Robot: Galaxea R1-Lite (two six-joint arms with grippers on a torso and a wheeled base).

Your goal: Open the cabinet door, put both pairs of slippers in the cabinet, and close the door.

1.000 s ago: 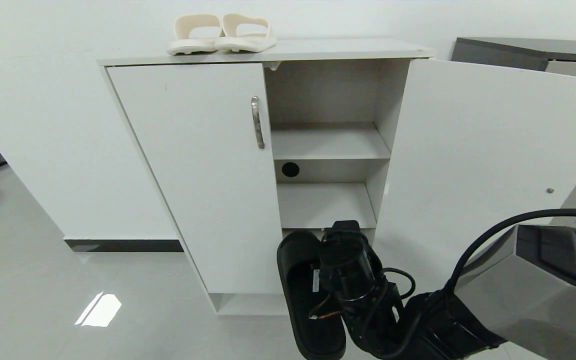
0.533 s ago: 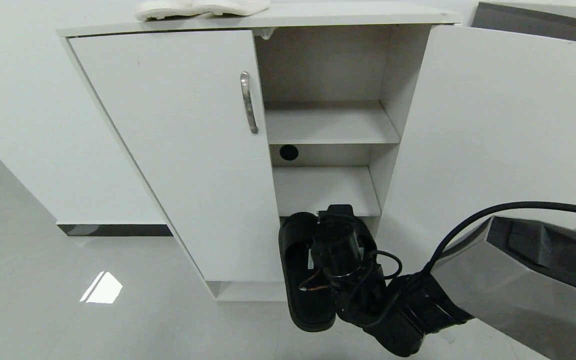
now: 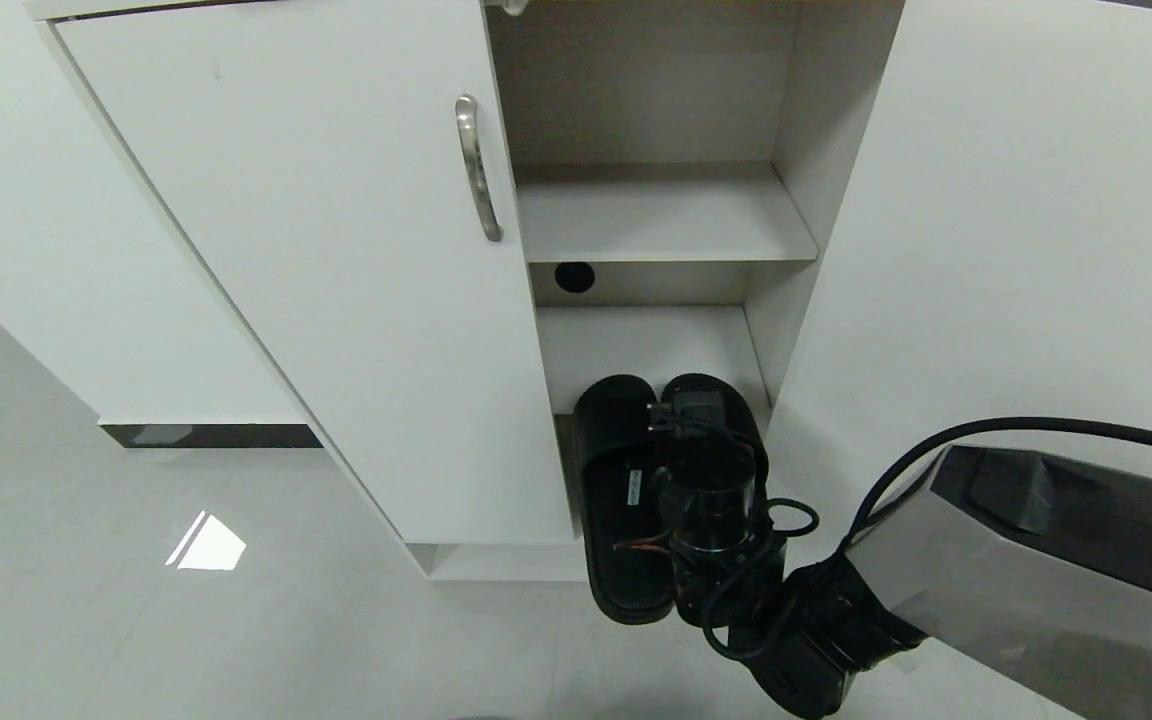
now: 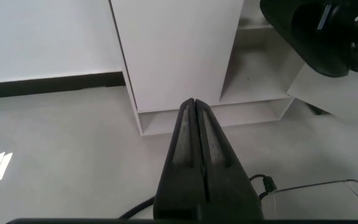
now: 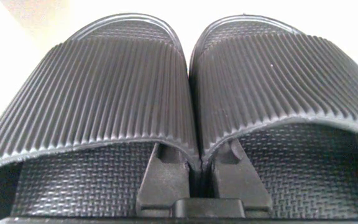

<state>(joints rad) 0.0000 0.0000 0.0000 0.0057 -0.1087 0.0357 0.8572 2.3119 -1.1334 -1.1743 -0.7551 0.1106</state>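
The tall white two-door cabinet stands with its left door closed, a curved metal handle at that door's inner edge, and its right door swung wide open. In the open half, two white shelves are in sight, with a round dark hole in the back panel between them.

The pair of black ribbed rubber slippers is in front of the cabinet's open half, side by side and soles down. Their toes point inward, at the front edge of the lower shelf, and their heels stick out in front of the cabinet. They do not rest on the cabinet's bottom board.

The right gripper holds the pair. One finger sits inside each slipper, and the two touching inner strap edges are pinched between them.

The left gripper hangs in front of the cabinet's closed door, over the glossy grey floor, with its two fingers pressed together on nothing.
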